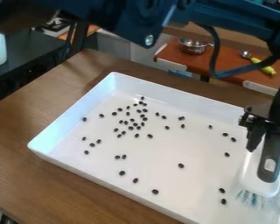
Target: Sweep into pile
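Well, the brown table (25,131) holds a big white tray (110,87). Little black beans (181,166) lie scattered in it, with lots bunched near the back. At the right, the black gripper (271,140) squeezes the handle of the brush (256,181), whose bristles are near two beans.

Tray (195,148): brightly lit, floor nearly white
Tabletop (25,127): soft sheen at left, darker shade behind the tray
Metal bowl (192,46): small glints
Arm (122,19): mostly dark, bolt catching light
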Tool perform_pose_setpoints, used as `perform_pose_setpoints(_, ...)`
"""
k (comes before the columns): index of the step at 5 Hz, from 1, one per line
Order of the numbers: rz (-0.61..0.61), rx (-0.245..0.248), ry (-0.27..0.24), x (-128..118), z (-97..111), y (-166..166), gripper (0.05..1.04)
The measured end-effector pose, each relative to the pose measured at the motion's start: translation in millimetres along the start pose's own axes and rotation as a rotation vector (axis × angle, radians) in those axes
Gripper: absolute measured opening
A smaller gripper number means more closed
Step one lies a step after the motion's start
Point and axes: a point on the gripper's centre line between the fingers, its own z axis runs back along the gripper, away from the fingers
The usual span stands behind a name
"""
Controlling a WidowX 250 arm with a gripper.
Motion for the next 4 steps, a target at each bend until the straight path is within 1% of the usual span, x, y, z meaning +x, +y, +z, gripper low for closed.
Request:
perform_pose_setpoints(1,-0.009,-0.008,0.004,-1.7,-1.3,1.5,0.518)
perform_pose_setpoints(2,0.01,-0.013,0.023,1.5,-2.2,11.3,0.517)
perform_pose_setpoints(4,0.03,0.019,0.055,10.3,-4.8,32.6,0.517)
